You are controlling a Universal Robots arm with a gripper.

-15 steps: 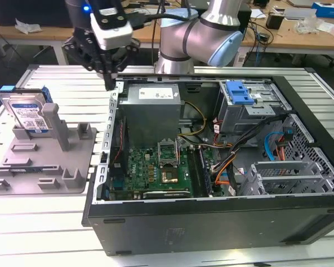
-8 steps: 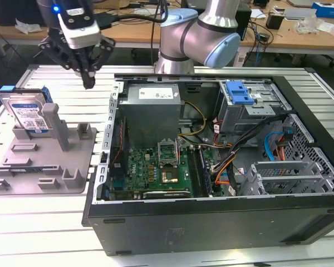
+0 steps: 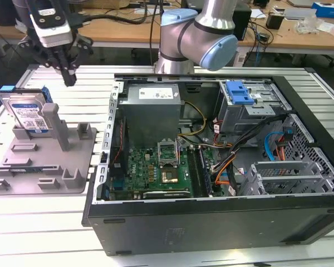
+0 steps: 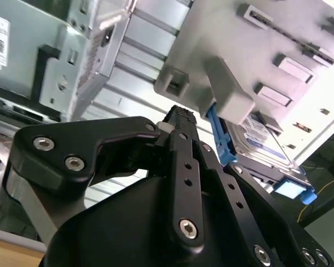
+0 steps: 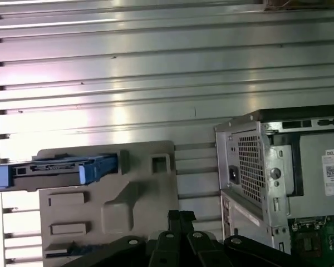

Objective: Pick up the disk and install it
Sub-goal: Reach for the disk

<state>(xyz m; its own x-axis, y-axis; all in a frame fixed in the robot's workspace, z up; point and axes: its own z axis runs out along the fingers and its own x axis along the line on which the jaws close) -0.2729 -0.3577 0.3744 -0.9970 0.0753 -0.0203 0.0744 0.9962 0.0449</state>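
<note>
Approach to the disk (image 3: 29,114), gripper (image 3: 70,78) empty
Disk leans in the grey stand (image 3: 72,150) at the exterior view's left; above and just beside it the jaws hang pressed together; a sound grasp likely needs them spread and squared to its edges

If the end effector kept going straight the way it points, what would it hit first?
The end effector likely meets the edge of the grey fixture, not the disk; depth is unclear, so possibly the slatted table beside it.
</note>
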